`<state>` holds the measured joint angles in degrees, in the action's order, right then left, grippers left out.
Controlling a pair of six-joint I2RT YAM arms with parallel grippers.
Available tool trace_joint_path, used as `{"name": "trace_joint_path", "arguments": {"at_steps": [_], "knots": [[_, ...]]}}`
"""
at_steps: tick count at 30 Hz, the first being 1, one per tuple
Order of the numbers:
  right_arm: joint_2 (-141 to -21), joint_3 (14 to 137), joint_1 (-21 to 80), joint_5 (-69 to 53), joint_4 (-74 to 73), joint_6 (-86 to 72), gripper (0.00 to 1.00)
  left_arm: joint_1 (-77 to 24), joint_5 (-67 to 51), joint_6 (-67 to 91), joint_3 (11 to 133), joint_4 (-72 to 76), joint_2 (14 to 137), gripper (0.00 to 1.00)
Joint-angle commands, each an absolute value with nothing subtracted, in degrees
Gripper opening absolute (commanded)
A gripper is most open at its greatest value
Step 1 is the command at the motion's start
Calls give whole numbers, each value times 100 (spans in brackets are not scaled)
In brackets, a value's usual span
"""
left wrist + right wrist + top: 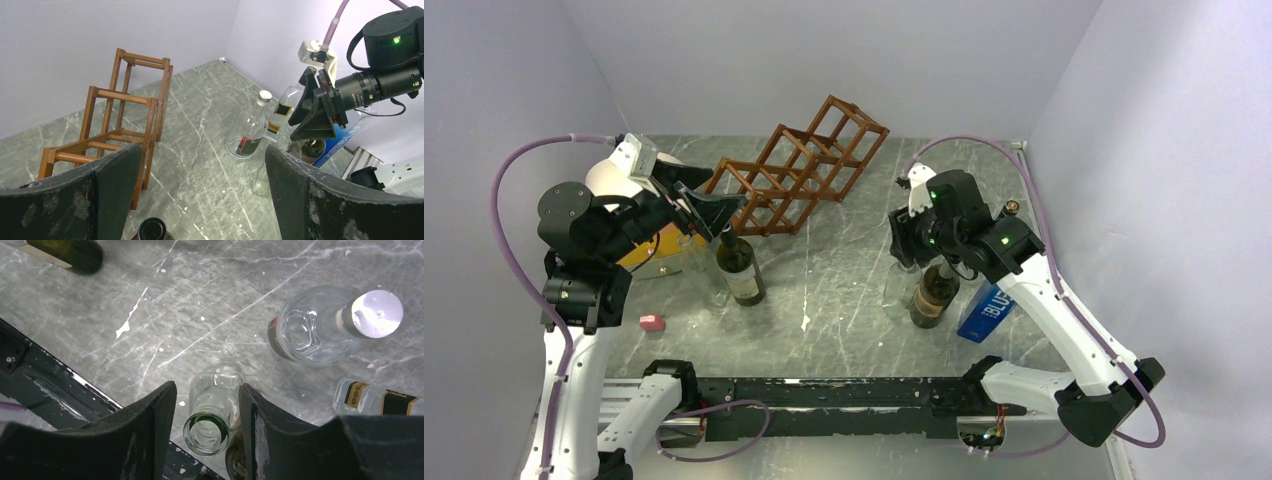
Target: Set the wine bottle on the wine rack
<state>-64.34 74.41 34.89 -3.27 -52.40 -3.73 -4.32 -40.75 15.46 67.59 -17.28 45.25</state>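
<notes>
Grey marbled table [824, 290], lilac walls. Left gripper [200, 170]: jaws wide apart, hanging over the mouth of the wine bottle [739, 268], which stands upright near the wine rack [122, 96], not on it. Bottle: dark glass, likely heavy, rigid, slick, breakable; best taken at the neck; cream label unreadable. Right gripper [207, 390]: jaws set narrow about a clear bottle [212, 405]; whether they grip it cannot be told. Blue box [986, 312]: reads "BLU".

A: Rack?
B: Wine rack [799, 170] at back-centre of surface [844, 280]. Wine bottle [739, 268] upright just in front, twd left.
A: Right side?
B: 2nd bottle [929, 295] upright, well apart; box [986, 312] just right of it. Small block [652, 322] near front-left edge.
</notes>
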Motion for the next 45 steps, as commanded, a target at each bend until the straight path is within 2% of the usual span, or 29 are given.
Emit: {"name": "trace_joint_path", "arguments": {"at_steps": [1,7,11,14,18,20,32,36,41,45], "knots": [[-6459,7368,3649,-106,-5421,-163,53,-466,-4043,1556,6749,-1536,4518,97],[-6475,7284,3849,117,-5428,-49,53,-466,-3999,1564,6754,-1455,4543,96],[-6548,7239,3958,316,-5391,-35,47,-466,-4012,1569,6742,-1419,4546,96],[-6582,7246,4025,442,-5328,-20,33,-466,-4025,1543,6740,-1418,4544,96],[-6584,7330,4048,531,-5179,-1,7,-466,-4204,1411,6701,-1343,4520,95],[-6553,7359,4058,584,-5051,0,1,-466,-4335,1418,6637,-1215,4498,95],[-6695,8034,4058,531,-4165,-518,0,-651,-5204,2683,6449,424,4937,96],[-6683,8102,4054,513,-3816,-898,0,-1378,-4850,2500,6572,261,5312,99],[-6676,8184,4053,610,-3560,-1476,0,-3018,-3238,1366,6786,-736,5921,99],[-6560,8130,4059,700,-3348,-1859,0,-3593,-2571,1161,6371,-533,6029,99]]}}
